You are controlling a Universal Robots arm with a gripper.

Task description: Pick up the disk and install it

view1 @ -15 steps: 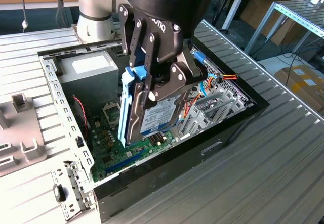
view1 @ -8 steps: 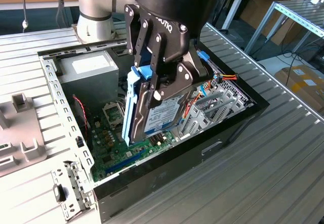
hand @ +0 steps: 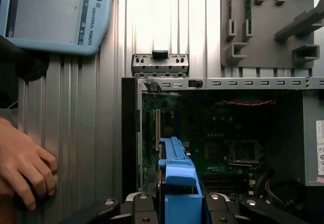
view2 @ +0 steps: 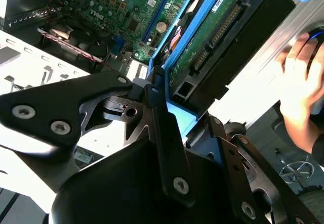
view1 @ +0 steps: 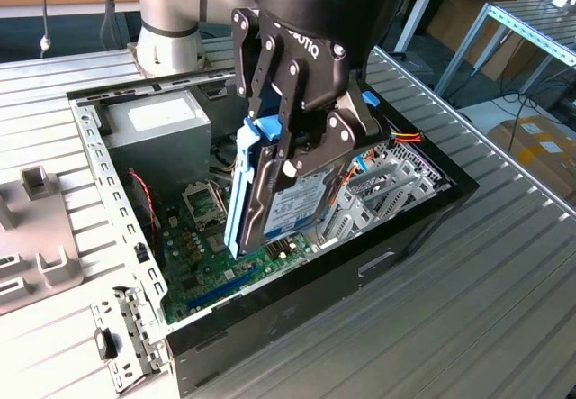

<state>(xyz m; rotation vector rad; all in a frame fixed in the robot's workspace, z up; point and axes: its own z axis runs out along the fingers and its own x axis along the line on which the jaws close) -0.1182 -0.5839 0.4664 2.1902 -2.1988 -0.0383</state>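
My gripper [view1: 297, 151] is shut on the disk [view1: 286, 208], a dark-grey hard drive in a light-blue carrier. The disk hangs on edge, label outward, above the open computer case [view1: 423, 214], its lower end over the green motherboard [view1: 211, 259]. In the second wrist view the black fingers [view2: 161, 114] clamp the blue end of the disk [view2: 217, 37], whose circuit side and connector face the camera. In the first wrist view the blue carrier of the disk [hand: 177, 171] stands out from the gripper [hand: 177, 206] over the case interior.
A silver power supply [view1: 157, 124] fills the case's far corner, and a perforated metal drive cage [view1: 391, 178] with cables sits behind the disk. A person's hand [hand: 25, 168] rests on the ribbed table beside the case. A teach pendant [hand: 50, 11] and a grey fixture plate [hand: 273, 27] lie nearby.
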